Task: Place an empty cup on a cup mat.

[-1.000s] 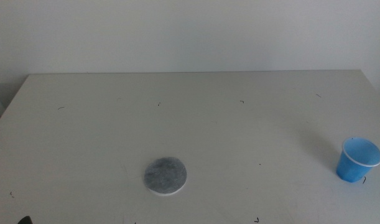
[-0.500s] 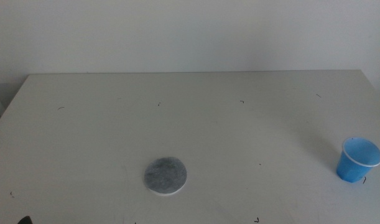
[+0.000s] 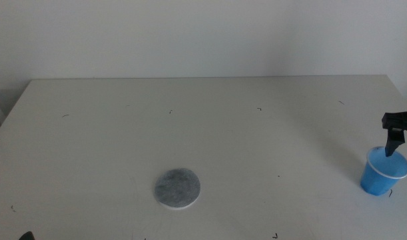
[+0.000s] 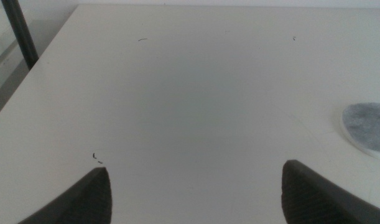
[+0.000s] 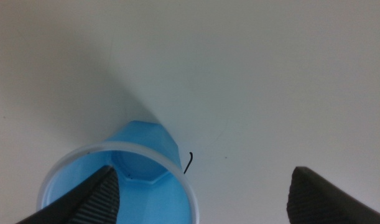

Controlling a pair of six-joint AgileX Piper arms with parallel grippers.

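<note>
The blue cup stands upright and empty at the table's right edge; the right wrist view looks down into it. The grey round cup mat lies flat near the front centre, far left of the cup, and its edge shows in the left wrist view. My right gripper comes in from the right, just above the cup's rim, jaws open; one jaw is over the cup's mouth, the other outside it. My left gripper is open and empty, low over the table's front left.
A white table with a few small dark specks. A white wall stands behind it. A dark post stands off the table's left edge in the left wrist view.
My right gripper has come into the middle view from the right edge and moved left and down to just above the cup. The cup and mat have not moved.
</note>
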